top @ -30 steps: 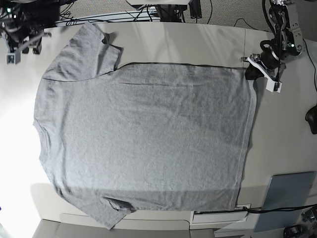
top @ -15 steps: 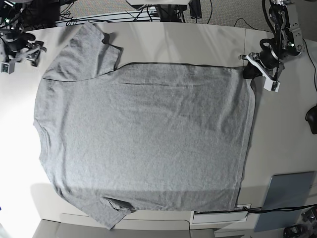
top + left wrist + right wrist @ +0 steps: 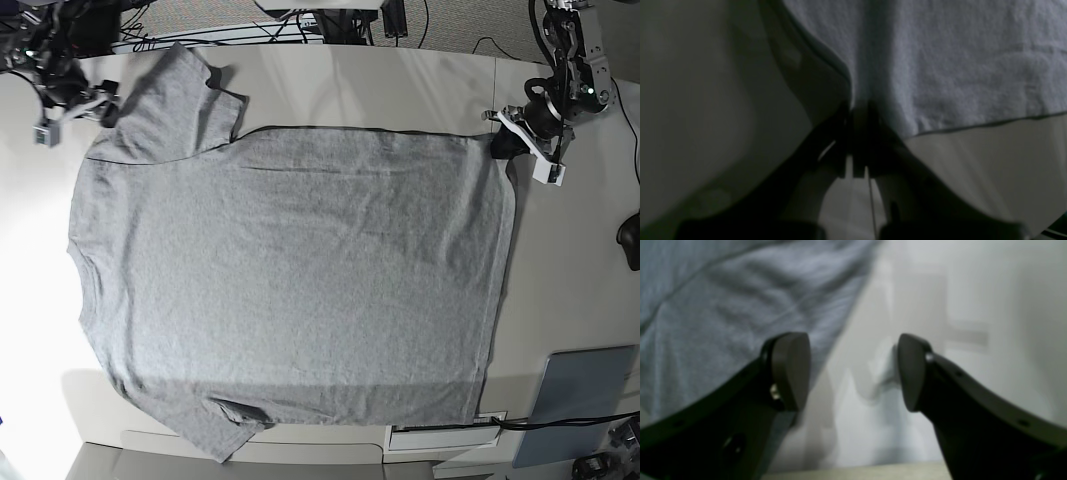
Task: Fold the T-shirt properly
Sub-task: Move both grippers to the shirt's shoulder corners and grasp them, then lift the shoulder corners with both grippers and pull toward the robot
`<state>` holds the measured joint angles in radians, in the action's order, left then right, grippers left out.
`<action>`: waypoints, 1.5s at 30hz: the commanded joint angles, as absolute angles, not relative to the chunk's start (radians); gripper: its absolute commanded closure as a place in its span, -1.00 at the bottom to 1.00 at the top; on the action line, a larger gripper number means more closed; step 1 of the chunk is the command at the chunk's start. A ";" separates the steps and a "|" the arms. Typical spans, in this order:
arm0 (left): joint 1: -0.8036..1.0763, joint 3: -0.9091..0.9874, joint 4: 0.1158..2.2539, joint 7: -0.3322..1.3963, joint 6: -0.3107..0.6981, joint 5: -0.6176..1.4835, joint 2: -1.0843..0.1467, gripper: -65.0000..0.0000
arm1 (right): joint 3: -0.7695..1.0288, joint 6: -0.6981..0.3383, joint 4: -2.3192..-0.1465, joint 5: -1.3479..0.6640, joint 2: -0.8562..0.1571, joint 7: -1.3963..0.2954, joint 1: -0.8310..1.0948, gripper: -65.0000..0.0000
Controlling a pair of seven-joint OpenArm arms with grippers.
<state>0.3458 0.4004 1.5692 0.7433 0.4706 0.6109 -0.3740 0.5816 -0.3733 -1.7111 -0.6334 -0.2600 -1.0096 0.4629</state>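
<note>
The grey T-shirt [image 3: 290, 280] lies spread flat on the table, plain side up, with its neck at the left and its hem at the right. My left gripper [image 3: 502, 146] is at the hem's far right corner. In the left wrist view that gripper [image 3: 858, 113] is shut on a pinch of the T-shirt [image 3: 940, 66]. My right gripper [image 3: 78, 112] stands open just left of the far sleeve [image 3: 175, 105]. In the right wrist view the gripper [image 3: 851, 371] has nothing between its fingers, and its left finger overlaps the edge of the T-shirt [image 3: 723, 313].
A grey flat pad [image 3: 580, 392] lies at the near right. A black object [image 3: 630, 242] sits at the right edge. Cables [image 3: 300, 28] run along the far side. A white box [image 3: 445, 436] sits at the front edge of the table [image 3: 570, 270].
My right gripper has moved rightward to the far sleeve and its jaws have spread wider. The left gripper has shifted slightly with the hem corner.
</note>
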 commanded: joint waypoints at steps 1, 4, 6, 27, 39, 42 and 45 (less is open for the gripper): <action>0.349 0.401 1.575 0.763 0.472 0.598 -0.385 1.00 | 0.562 -0.362 -1.725 -0.625 -0.274 -1.001 0.463 -0.23; 0.349 0.401 1.575 0.763 0.472 0.598 -0.385 1.00 | 0.496 -0.316 -1.725 -0.582 -0.274 -0.987 0.463 -0.23; 0.349 0.401 1.575 0.764 0.472 0.598 -0.385 1.00 | 0.469 -0.313 -1.725 -0.579 -0.274 -0.981 0.463 -0.23; 0.349 0.401 1.575 0.764 0.472 0.595 -0.385 1.00 | 0.452 -0.260 -1.726 -0.530 -0.191 -0.916 0.463 0.65; 0.386 0.432 1.605 0.733 0.472 0.655 -0.402 1.00 | 0.520 -0.276 -1.845 -0.523 -0.191 -0.856 0.513 1.00; 0.428 0.460 1.642 0.733 0.472 0.723 -0.417 1.00 | 0.559 -0.276 -1.934 -0.523 -0.191 -0.857 0.582 1.00; 0.468 0.500 1.671 0.733 0.473 0.773 -0.418 1.00 | 0.572 -0.276 -1.992 -0.523 -0.191 -0.852 0.661 1.00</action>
<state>0.4641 0.4896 1.6535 0.7521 0.4686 0.7605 -0.3996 0.5617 -0.2787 -1.9770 -0.5232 -0.1810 -0.8700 0.6533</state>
